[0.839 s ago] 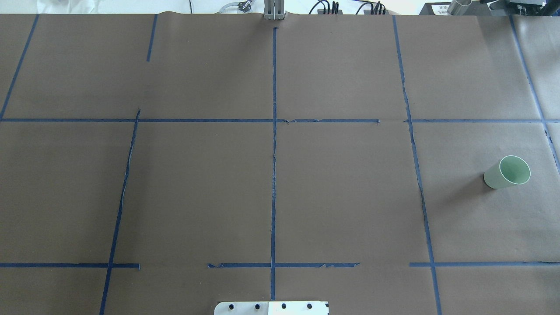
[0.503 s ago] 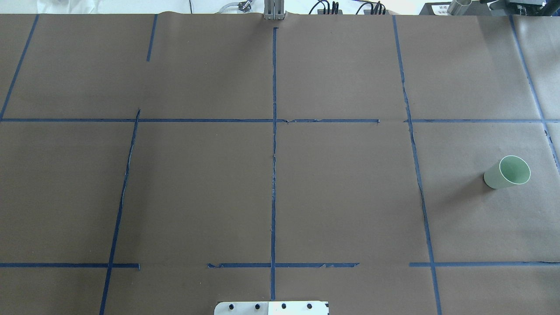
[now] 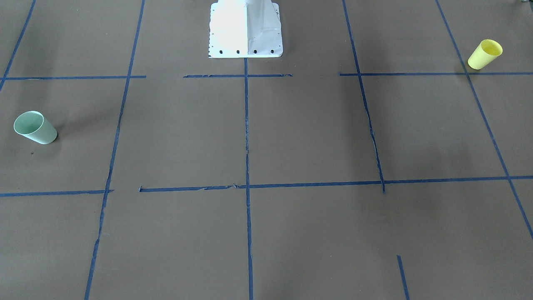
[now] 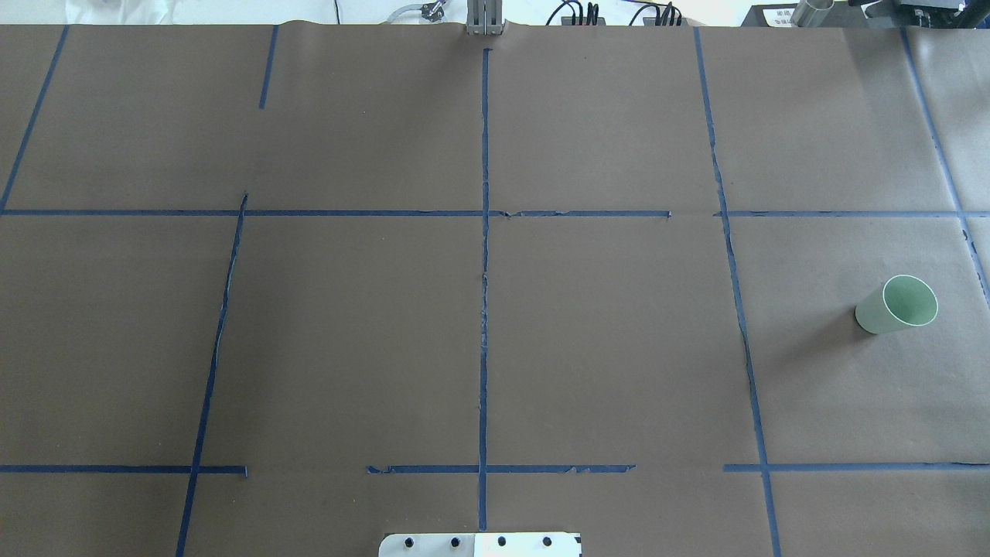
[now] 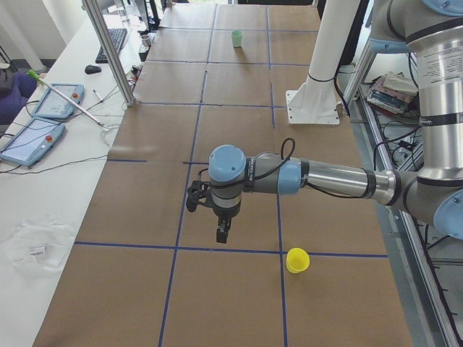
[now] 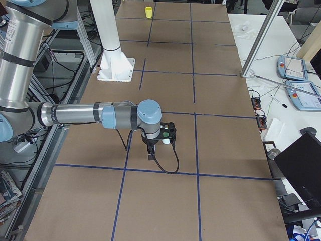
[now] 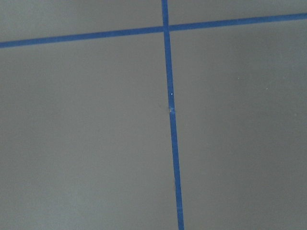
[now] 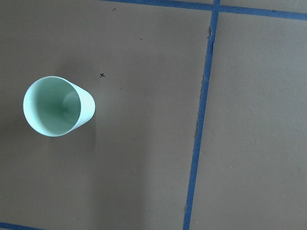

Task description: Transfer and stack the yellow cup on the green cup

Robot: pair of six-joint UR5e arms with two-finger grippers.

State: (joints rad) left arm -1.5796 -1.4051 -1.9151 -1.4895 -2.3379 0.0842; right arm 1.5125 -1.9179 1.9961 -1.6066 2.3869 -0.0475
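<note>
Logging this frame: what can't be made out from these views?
Left tool: only in the left side view, small and dark; open or shut unclear.
Right tool: only in the right side view; same doubt.
Yellow cup: beyond the overhead view's edge.
Green cup: largely hidden behind the right tool in the right side view.

Table (image 4: 619, 348) covered in brown paper, split into grid by blue tape lines (image 4: 484, 232). Cables (image 4: 576, 14) along far edge. White side desk (image 5: 65, 188) past metal post (image 5: 108, 50): tablets (image 5: 32, 141), keyboard (image 5: 116, 40), mouse (image 5: 92, 69). Books (image 5: 391, 90) stacked opposite side. Dark monitor (image 6: 301, 160) at other end. Soft even light, faint shadows.
</note>
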